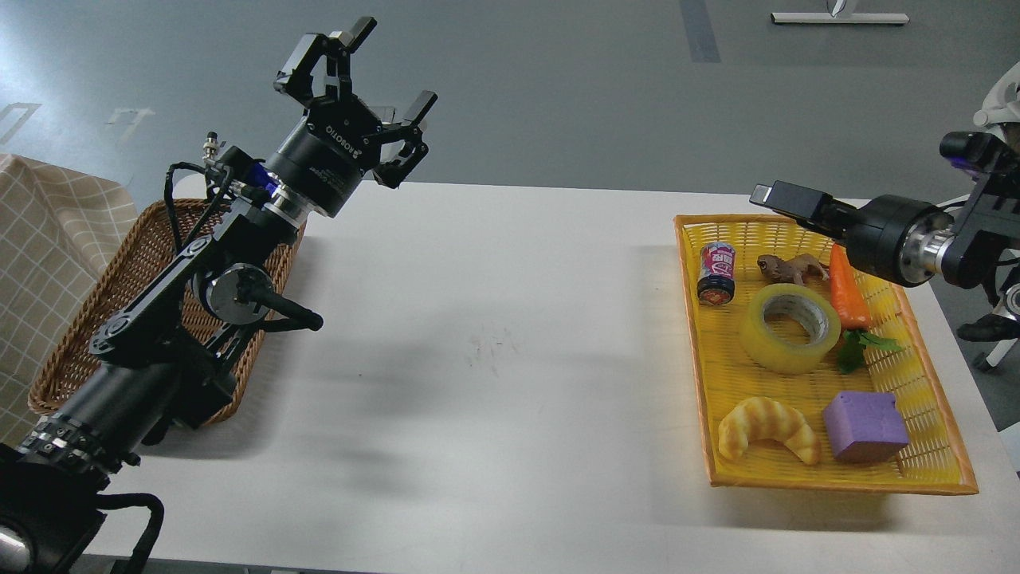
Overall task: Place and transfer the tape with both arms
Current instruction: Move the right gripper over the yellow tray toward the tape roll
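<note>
The tape (789, 328) is seen lying flat in the yellow tray (924, 470), which rests on the right part of the white tabletop (494, 335), and the roll's grey-white core is turned upward. Other things in the tray are placed around the tape: a small can (716, 273) is seen behind it to the left, a brown toy animal (790, 268) just behind it, a carrot (846, 295) just to its right, a croissant (766, 429) in front of it to the left, and a purple block (865, 426) in front of it to the right. The right claw (766, 194) is held in the air behind the tape, over the tray's far edge, and nothing is touched by it; it is seen edge-on, so whether it is released or clenched cannot be told. The left claw (358, 92) is raised well to the left of the tape, above the tabletop's far edge, with its fingers (418, 108) spread and nothing held between them. A brown wicker basket (88, 335) is set far left of the tape, partly hidden by the left arm (175, 319).
</note>
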Motion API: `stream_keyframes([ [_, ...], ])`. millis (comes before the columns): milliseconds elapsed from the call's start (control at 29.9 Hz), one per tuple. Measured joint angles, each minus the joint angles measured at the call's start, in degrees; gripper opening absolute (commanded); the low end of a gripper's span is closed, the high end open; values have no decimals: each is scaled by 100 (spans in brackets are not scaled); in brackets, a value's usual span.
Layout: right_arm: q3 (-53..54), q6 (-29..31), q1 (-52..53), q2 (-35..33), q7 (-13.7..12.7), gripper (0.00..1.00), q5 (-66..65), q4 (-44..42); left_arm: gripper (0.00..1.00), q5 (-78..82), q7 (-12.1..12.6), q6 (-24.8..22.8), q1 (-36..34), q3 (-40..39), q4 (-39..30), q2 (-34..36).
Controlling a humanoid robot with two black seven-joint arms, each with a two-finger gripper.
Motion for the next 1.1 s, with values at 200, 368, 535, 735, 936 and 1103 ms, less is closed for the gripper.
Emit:
stream_keyframes([
  [200,-7,0,-30,-155,-26,100,-59,-25,98,0,0,0,5,0,-34,59],
  [368,-12,0,-59,-456,-53,100,-46,-17,98,-2,0,0,10,-1,-35,96],
  [535,-24,0,-82,-624,-62,100,-73,-25,98,-2,-8,0,10,-7,-37,104],
  [735,-30,0,-224,-747,-59,100,-613,-13,98,-2,-8,0,2,-10,-37,120],
  [936,-34,0,-438,-725,-53,99,-1450,-13,98,-2,-8,0,2,-33,-37,122],
  [1103,-83,0,-600,-668,-53,98,-1896,-13,98,-2,-8,0,-6,-33,-37,123],
])
